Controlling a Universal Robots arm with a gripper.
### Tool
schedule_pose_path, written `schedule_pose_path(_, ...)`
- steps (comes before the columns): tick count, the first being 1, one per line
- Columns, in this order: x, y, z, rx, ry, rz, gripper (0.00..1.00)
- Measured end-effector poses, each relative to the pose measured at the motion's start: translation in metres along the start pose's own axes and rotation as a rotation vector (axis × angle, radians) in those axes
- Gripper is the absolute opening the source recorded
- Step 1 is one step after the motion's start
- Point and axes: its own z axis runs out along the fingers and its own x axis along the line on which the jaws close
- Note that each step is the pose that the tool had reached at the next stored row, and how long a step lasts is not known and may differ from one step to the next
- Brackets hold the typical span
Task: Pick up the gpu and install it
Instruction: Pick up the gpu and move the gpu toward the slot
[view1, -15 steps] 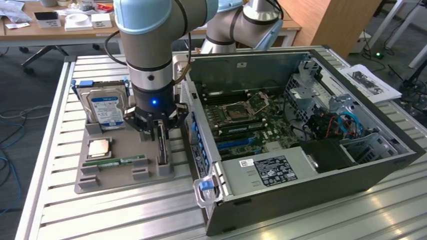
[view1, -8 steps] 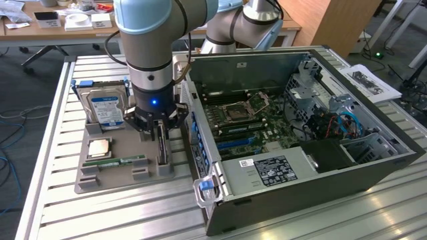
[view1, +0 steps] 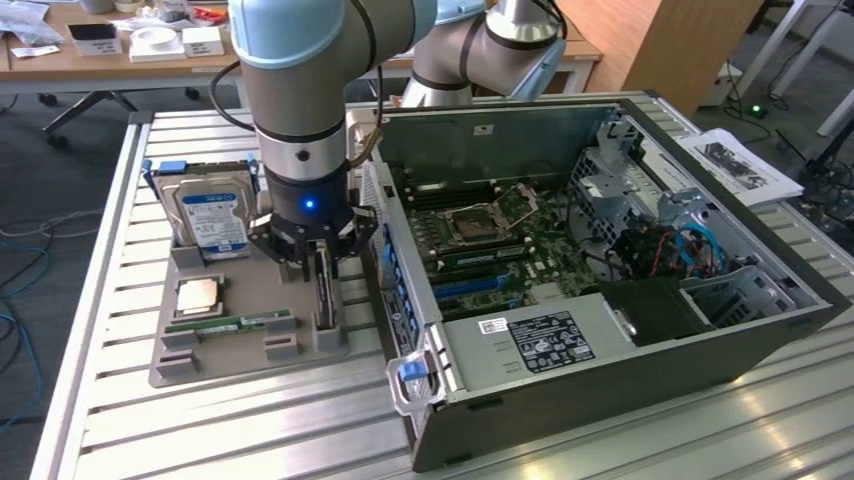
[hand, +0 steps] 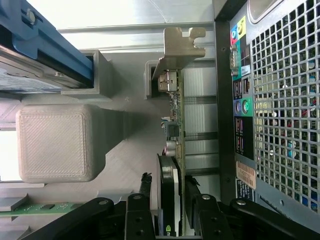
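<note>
The gpu (view1: 324, 300) is a thin dark card with a silvery bracket, standing on edge in a slot of the grey holder tray (view1: 227, 362), next to the open computer case (view1: 747, 330). My gripper (view1: 320, 262) is lowered over the card's top. In the wrist view the gpu (hand: 172, 125) runs edge-on between my black fingers (hand: 146, 189). My gripper (hand: 169, 184) straddles it, with a finger against each side, so it is closed on the card.
The tray also holds the upright hard drive (view1: 214, 215), a green memory stick (view1: 243, 323) and a copper-topped processor (view1: 198, 295). The motherboard (view1: 494, 240) lies exposed inside the case. The case's perforated back panel (hand: 280, 125) is close beside the card.
</note>
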Motion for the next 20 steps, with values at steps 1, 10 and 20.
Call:
schedule_pose_path(1, 0.0000, -0.0001, 0.0000, 0.0001, 0.0001, 0.000, 0.39)
schedule_pose_path(10, -0.0007, -0.0005, 0.0000, 0.0000, -0.0001, 0.001, 0.39)
schedule_pose_path(20, -0.0008, -0.0005, 0.0000, 0.0001, -0.0001, 0.001, 0.39)
